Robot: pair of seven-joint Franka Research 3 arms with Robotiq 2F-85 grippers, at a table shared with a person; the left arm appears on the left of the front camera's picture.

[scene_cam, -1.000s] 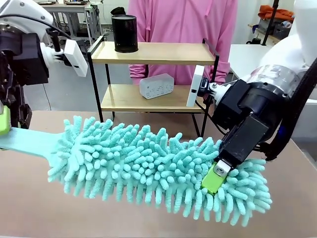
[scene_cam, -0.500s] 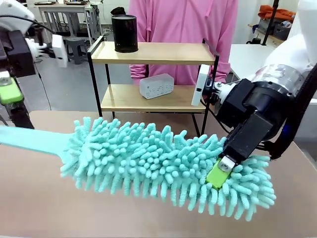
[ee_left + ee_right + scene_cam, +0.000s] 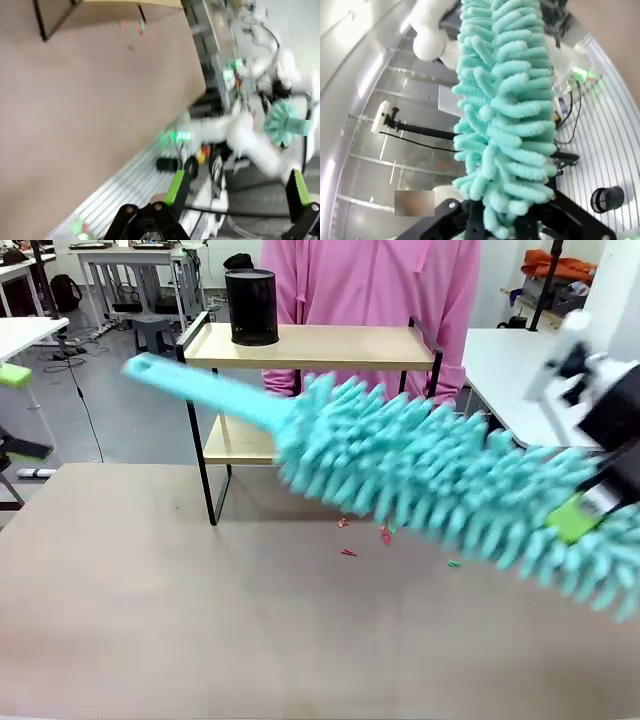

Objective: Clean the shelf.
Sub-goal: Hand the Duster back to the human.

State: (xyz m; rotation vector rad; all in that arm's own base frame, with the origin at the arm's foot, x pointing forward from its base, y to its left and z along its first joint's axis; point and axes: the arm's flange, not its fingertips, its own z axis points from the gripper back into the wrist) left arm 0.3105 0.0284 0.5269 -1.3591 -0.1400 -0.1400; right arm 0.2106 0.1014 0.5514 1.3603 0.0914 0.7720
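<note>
The shelf [image 3: 330, 345] stands at the table's far side, two wooden boards on a black frame. A fluffy teal duster [image 3: 420, 465] hangs blurred in the air in front of it and hides most of the lower board. Its handle [image 3: 190, 385] points up and left. My right gripper [image 3: 585, 512] is shut on the far end of the duster's head, which runs upward from the jaws in the right wrist view [image 3: 505, 100]. At the left edge my left gripper [image 3: 18, 412] stands open with nothing between its fingers [image 3: 176, 186].
A black cylinder [image 3: 251, 307] stands on the shelf's top board. Small coloured scraps [image 3: 385, 535] lie on the brown table [image 3: 200, 620] in front of the shelf. A person in a pink top [image 3: 370, 280] stands behind it.
My left gripper has let go of the handle and drawn back to the left edge. The right arm has swung the duster up and to the right, uncovering the scraps.
</note>
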